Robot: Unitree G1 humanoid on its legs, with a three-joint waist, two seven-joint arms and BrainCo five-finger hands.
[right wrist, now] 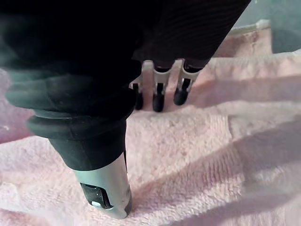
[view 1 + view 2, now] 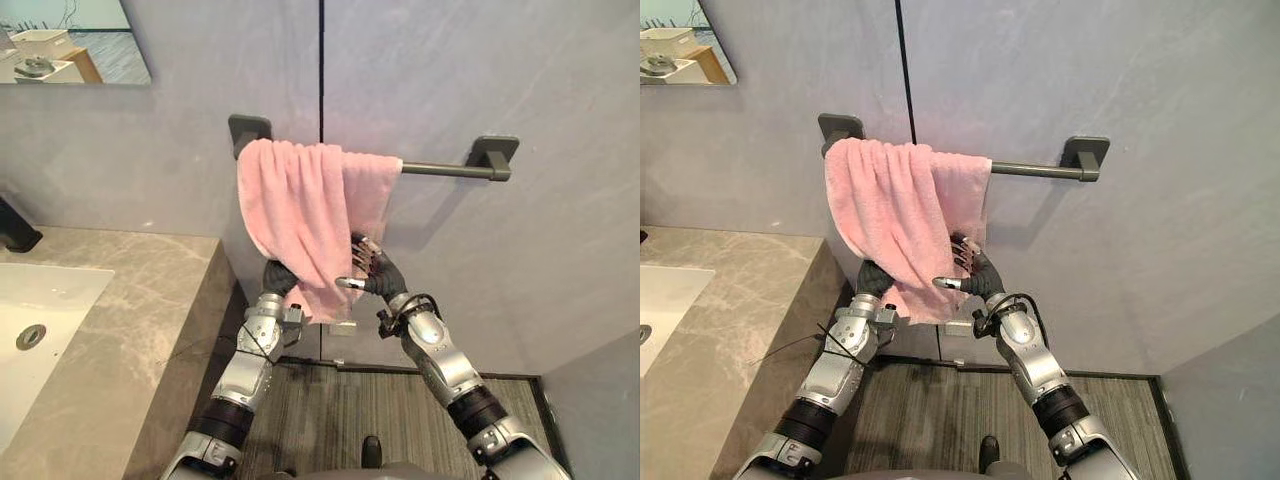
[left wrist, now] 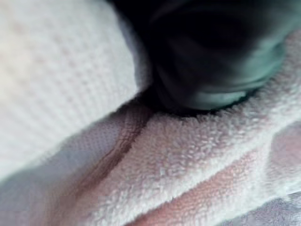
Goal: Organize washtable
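Note:
A pink towel (image 2: 300,215) hangs bunched over the left end of a dark wall bar (image 2: 440,170). My left hand (image 2: 278,275) is at the towel's lower left corner, its fingers hidden behind the cloth; the left wrist view has its dark cover (image 3: 211,61) pressed close against the towel (image 3: 188,160). At the towel's lower right edge is my right hand (image 2: 375,272). In the right wrist view its fingers (image 1: 158,96) reach out straight, tips resting on the towel (image 1: 197,155), with the thumb (image 1: 106,188) laid on the cloth apart from them.
A grey stone counter (image 2: 130,340) with a white sink (image 2: 40,320) and a black tap (image 2: 15,230) stands at the left. A mirror (image 2: 70,40) hangs at top left. Striped flooring (image 2: 370,410) lies below the bar, whose right half is bare.

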